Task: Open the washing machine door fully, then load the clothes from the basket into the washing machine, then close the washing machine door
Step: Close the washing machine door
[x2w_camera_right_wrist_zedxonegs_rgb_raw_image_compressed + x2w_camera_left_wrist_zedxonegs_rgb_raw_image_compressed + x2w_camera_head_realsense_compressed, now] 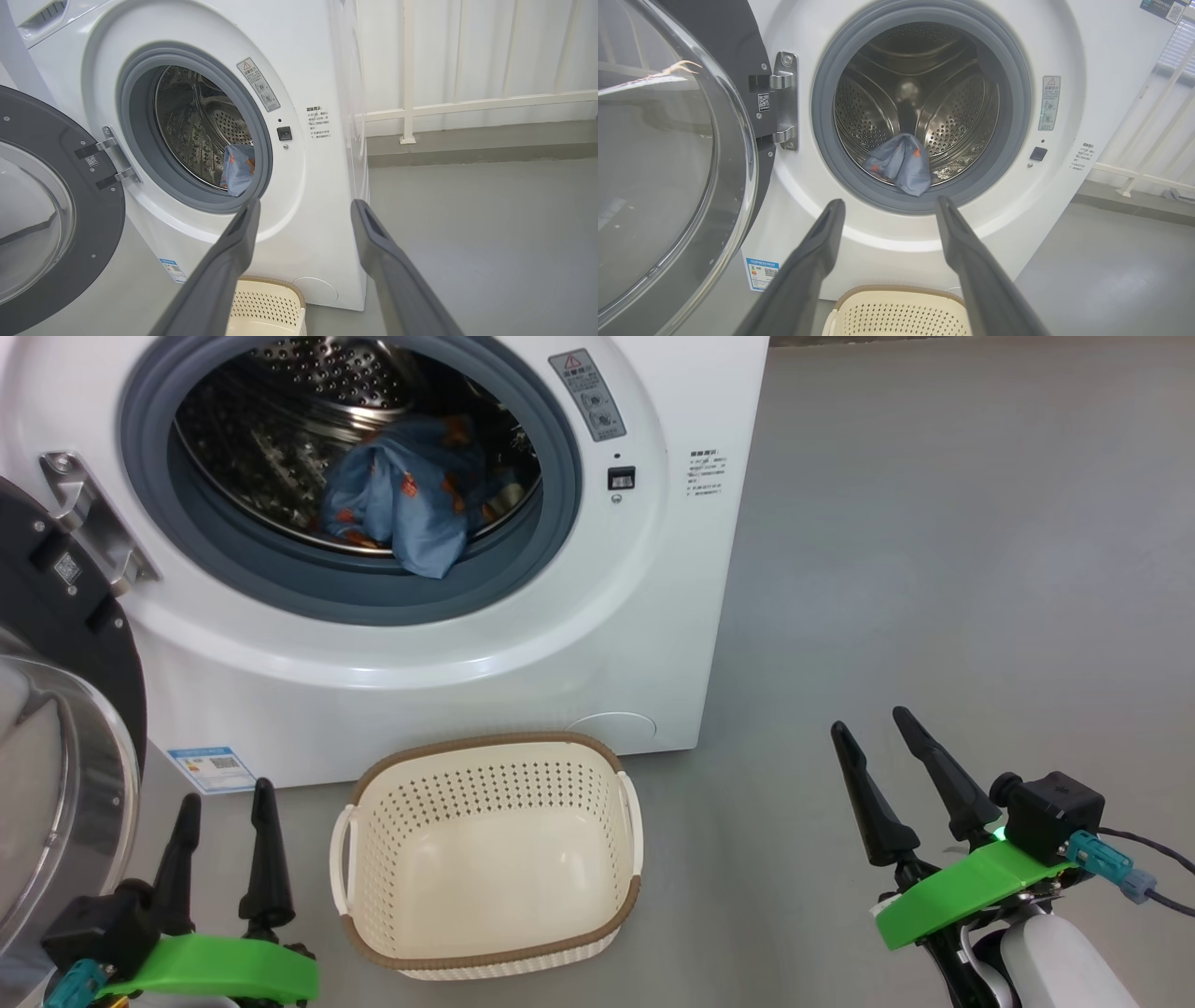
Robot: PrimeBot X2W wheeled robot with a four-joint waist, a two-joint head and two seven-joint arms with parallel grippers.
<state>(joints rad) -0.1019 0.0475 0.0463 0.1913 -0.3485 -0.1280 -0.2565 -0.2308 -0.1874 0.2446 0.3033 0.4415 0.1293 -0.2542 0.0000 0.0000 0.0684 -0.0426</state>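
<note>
The white washing machine point(672, 644) stands ahead with its door point(65, 775) swung wide open to the left. A light blue cloth with orange figures point(401, 499) lies in the steel drum, one corner drooping over the grey gasket point(280, 569); the cloth point(901, 163) shows at the drum's lip in the left wrist view too. The cream basket point(485, 854) sits on the floor below the opening with nothing in it. My left gripper point(224, 803) is open at the lower left, just left of the basket. My right gripper point(878, 728) is open at the lower right, well clear of it.
Grey floor point(934, 569) stretches to the right of the machine. A white railing point(467, 105) runs along the wall behind it. The open door's glass bowl point(654, 163) bulges close beside my left arm.
</note>
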